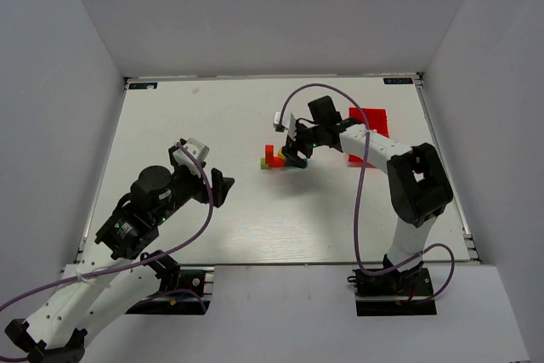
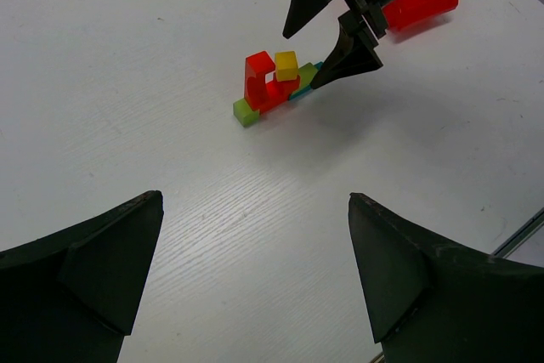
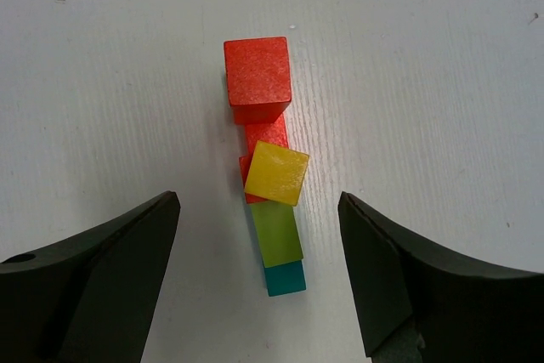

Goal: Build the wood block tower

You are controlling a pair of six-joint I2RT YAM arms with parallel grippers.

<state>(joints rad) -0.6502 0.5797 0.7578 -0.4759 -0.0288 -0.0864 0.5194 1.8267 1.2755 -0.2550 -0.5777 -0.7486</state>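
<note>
Top external view shows the white table (image 1: 212, 125) with two arms at work on a half-built stack. The red plastic bin (image 1: 371, 129) sits at the far right, just behind the right arm. That arm reaches in over the middle of the table, and its right gripper (image 1: 293, 152) hangs directly above the wood block tower (image 1: 272, 159).

The left gripper (image 1: 219, 184) waits well apart at the near left, fingers spread wide and holding nothing, with the blocks far ahead of it.

From the right wrist, the right gripper (image 3: 259, 201) also stands apart and empty. Its two fingers flank the blocks on either side without touching them. The blocks form a short row whose long axis runs left to right across the table, and that row passes straight down the gap between the fingers. A closing move would therefore pinch across the row's narrow width. The right arm is plainly the nearer one.

Within the row, the red arch (image 2: 259, 82) stands tallest. A green block (image 3: 276, 234) and a teal block (image 3: 285, 278) lie at the end toward the gripper. The yellow cube (image 3: 276, 173) rests on top, turned askew to the line.

Small blue tags at the table's far corners are too small to read, and no writing shows on the blocks.
</note>
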